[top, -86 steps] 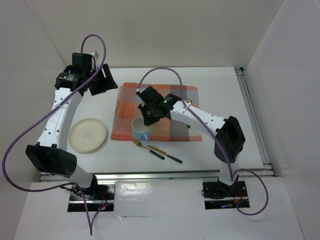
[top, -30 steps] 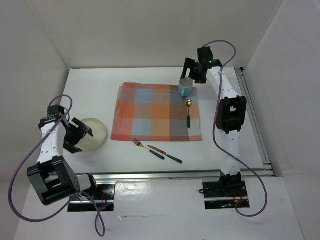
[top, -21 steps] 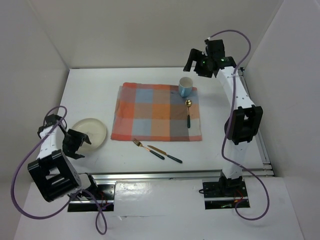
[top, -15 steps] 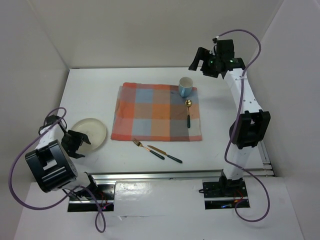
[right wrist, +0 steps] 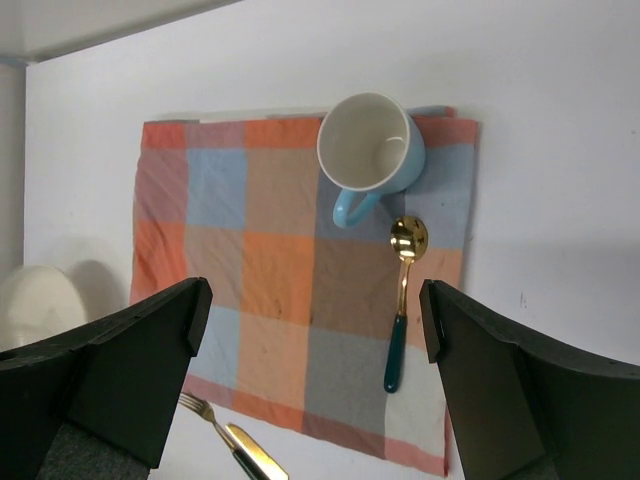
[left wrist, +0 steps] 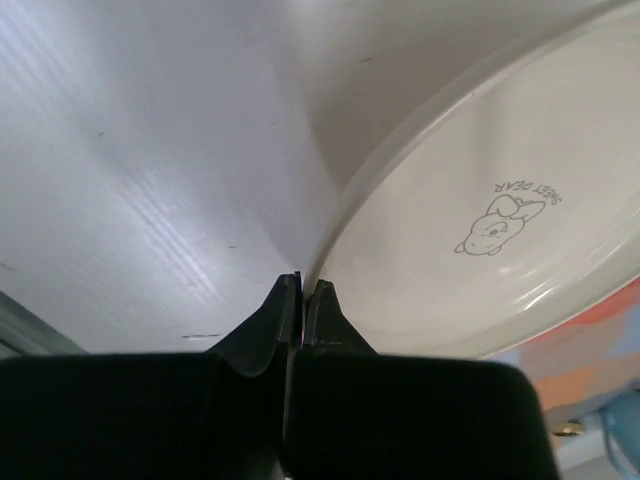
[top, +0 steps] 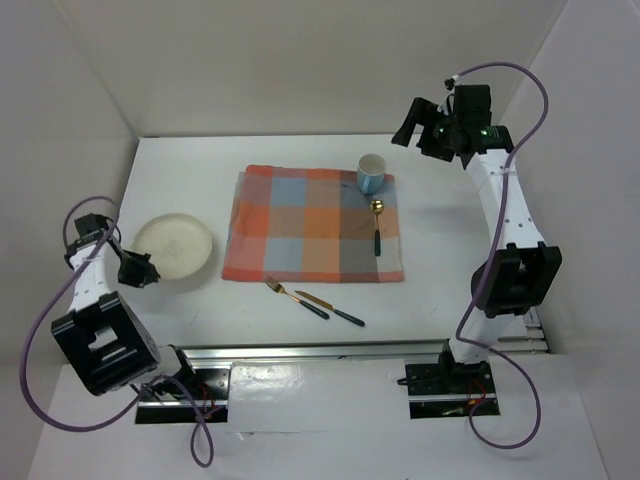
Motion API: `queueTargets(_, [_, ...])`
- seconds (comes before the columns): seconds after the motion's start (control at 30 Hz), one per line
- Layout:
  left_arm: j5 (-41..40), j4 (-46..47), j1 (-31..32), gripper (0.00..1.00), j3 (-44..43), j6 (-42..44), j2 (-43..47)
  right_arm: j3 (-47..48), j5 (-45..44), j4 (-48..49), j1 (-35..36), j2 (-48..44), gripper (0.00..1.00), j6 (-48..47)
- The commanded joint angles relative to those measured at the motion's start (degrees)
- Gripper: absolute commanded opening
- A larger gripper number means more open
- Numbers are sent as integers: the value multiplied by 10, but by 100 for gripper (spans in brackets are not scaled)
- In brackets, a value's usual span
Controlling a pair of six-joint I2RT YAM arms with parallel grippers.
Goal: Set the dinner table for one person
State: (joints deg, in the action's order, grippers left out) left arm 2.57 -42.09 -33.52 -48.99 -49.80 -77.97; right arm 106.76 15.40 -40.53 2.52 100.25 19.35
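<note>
One shallow rim pinch: left gripper [left wrist: 301, 292] is clamped on the plate [left wrist: 470, 200] edge right at its tips. The plate spreads ahead-right and the dinner table [left wrist: 120, 150] lies directly underneath. The hold looks marginal, so I'd carry low and slow, plate level, and set it on the mat [top: 315, 225] beyond the plate. Right gripper [right wrist: 312, 300] gapes wide and empty, mug [right wrist: 370, 150] far below it.
</note>
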Motion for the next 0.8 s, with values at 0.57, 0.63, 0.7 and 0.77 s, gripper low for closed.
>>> queueTargets(0.57, [49,10,401,0,-381,33,-160,-219,-29,-16,21,-157,99,-27])
queueTargets(0.63, [49,10,446,0,-413,33,-230,-239,-36,-22,27,-177,99,-27])
queueTargets(0.7, [49,10,478,0,-462,25,-298,-258,-56,-34,27,-194,99,-27])
queueTargets(0.77, [49,5,496,0,-498,25,-334,-263,-64,-34,27,-203,99,-27])
